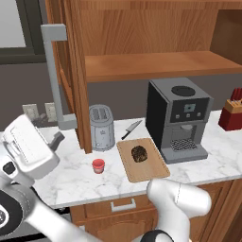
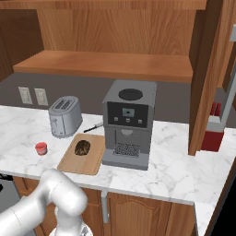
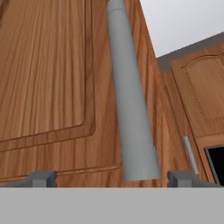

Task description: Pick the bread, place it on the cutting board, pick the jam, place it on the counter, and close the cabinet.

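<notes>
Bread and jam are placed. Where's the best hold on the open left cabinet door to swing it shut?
Judging by the hand view, take the long grey bar handle mid-length, coming from the door's outer face. The gripper is open, fingertips straddling the bar.

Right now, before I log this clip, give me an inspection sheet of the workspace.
Surface: white grey-veined marble counter over wooden drawers.
Job's things: dark brown rough bread lump lies on the light-tan wooden cutting board; small red jam jar stands on the counter, left of the board; reddish-brown wooden cabinet door stands open, shelf bare.
Clutter: silver toaster, black-handled knife, dark grey coffee machine, red knife block.
Grippers: gripper faces the door's grey bar handle, jaws open either side, no contact seen.
Cables: nothing seen.
Surroundings: wall sockets, grey backsplash.
</notes>
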Controlling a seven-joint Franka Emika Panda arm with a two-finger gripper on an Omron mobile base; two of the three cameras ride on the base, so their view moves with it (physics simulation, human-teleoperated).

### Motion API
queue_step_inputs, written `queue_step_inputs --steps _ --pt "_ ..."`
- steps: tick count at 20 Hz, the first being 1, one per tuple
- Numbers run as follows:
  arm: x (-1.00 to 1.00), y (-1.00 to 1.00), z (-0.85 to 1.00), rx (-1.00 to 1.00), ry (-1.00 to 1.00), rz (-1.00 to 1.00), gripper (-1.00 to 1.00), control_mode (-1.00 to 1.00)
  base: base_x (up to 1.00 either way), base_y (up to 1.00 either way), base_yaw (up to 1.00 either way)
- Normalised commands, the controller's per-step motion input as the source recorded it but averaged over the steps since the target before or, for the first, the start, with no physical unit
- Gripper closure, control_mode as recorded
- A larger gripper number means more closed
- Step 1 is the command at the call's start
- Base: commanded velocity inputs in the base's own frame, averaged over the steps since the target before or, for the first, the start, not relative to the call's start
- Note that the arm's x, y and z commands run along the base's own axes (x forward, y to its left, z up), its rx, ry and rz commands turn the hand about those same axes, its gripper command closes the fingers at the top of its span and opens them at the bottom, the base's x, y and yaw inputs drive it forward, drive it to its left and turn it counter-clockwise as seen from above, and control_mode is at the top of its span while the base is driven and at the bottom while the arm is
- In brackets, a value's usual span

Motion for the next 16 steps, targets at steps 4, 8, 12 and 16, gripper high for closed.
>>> queue_step_inputs --steps 4,8,12,16 --pt "0.20 -0.13 0.00 0.00 0.00 0.00 -1.00 -1.00 0.00 0.00 0.00" --pt "0.13 -0.13 0.00 0.00 0.00 0.00 -1.00 -1.00 0.00 0.00 0.00" --pt "0.01 -0.15 0.06 0.00 0.01 0.00 -1.00 -1.00 0.00 0.00 0.00" --pt "0.00 -0.22 0.16 0.01 0.03 0.00 -1.00 -1.00 0.00 0.00 0.00"
